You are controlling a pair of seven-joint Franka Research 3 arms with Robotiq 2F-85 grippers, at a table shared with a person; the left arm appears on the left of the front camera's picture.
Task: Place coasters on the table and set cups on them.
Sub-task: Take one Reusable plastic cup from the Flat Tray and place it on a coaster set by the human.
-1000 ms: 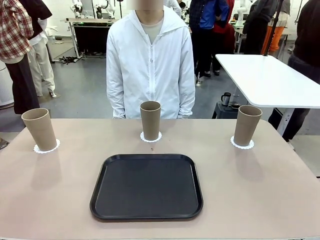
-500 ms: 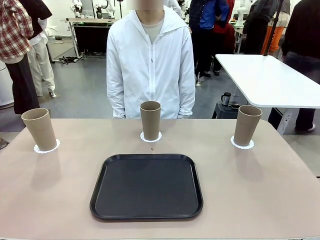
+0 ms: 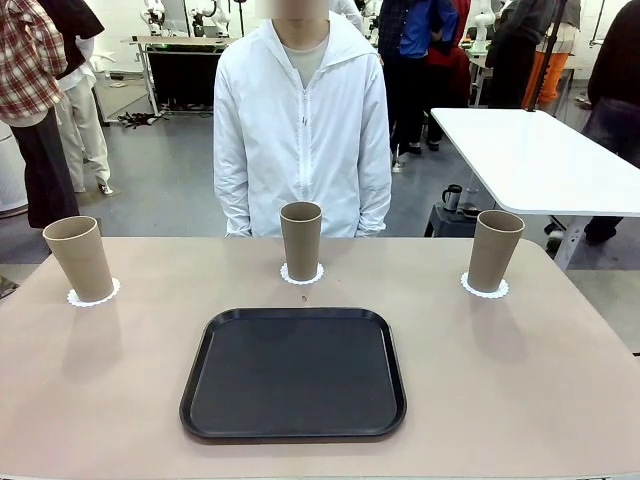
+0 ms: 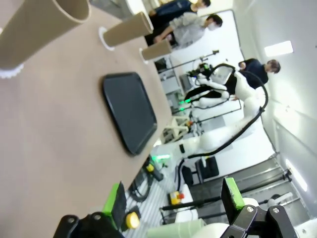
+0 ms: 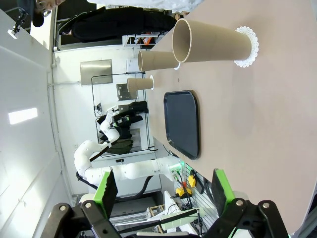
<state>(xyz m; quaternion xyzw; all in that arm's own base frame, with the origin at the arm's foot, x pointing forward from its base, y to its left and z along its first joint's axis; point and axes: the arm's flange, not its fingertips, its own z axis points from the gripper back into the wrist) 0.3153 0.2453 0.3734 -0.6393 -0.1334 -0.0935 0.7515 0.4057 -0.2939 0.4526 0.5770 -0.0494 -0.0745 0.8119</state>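
Note:
Three tan cups stand upright on the beige table (image 3: pixel 120 400), each on a white lacy coaster: left cup (image 3: pixel 78 258) on its coaster (image 3: pixel 108 293), middle cup (image 3: pixel 301 240) on its coaster (image 3: pixel 301 277), right cup (image 3: pixel 494 250) on its coaster (image 3: pixel 484 290). My left gripper (image 4: pixel 174 198) hangs open off the table's edge, empty, with the left cup (image 4: pixel 39 25) nearest to it. My right gripper (image 5: pixel 164 188) is open and empty too, well back from the right cup (image 5: pixel 210 40) and its coaster (image 5: pixel 247 45).
A black rounded-square tray (image 3: pixel 293 372) lies empty at the table's middle front. A person in a white jacket (image 3: pixel 302 130) stands at the far edge behind the middle cup, arms down. A white table (image 3: pixel 540 160) stands at the back right.
Cups, coasters and tray have not moved. Only people in the background at the right have shifted.

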